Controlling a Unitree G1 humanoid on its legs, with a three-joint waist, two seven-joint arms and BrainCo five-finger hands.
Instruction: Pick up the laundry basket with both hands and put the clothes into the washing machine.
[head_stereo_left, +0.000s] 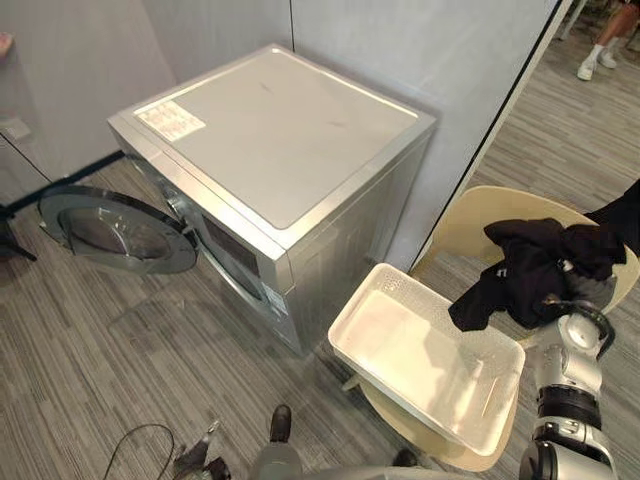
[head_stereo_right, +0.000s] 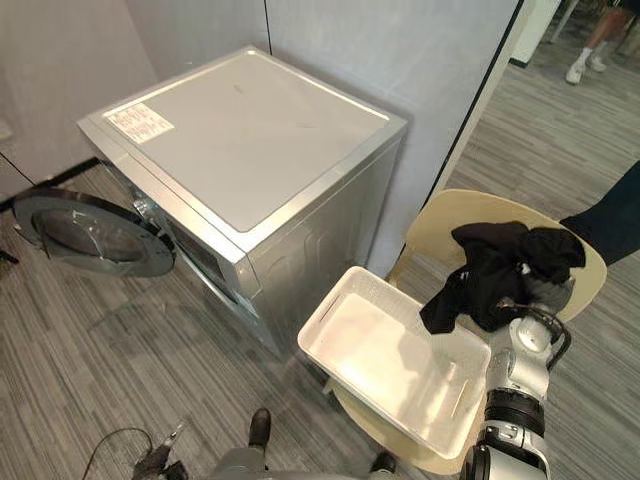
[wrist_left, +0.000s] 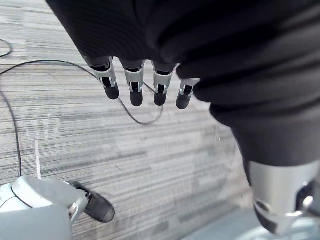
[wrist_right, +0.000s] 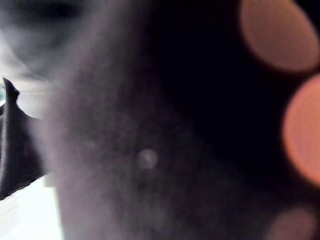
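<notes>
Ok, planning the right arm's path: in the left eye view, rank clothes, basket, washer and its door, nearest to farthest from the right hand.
1. Clothes, draped over the right hand.
2. Basket, just to its left.
3. Washer, farther left.
4. Door, far left, open.

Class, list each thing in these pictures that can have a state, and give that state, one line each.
Washing machine: its door is swung wide open.
Laundry basket: empty, resting on the beige chair.
Black clothes: bunched up, out of the basket, draped over the right hand.
Left hand: open, holding nothing.
</notes>
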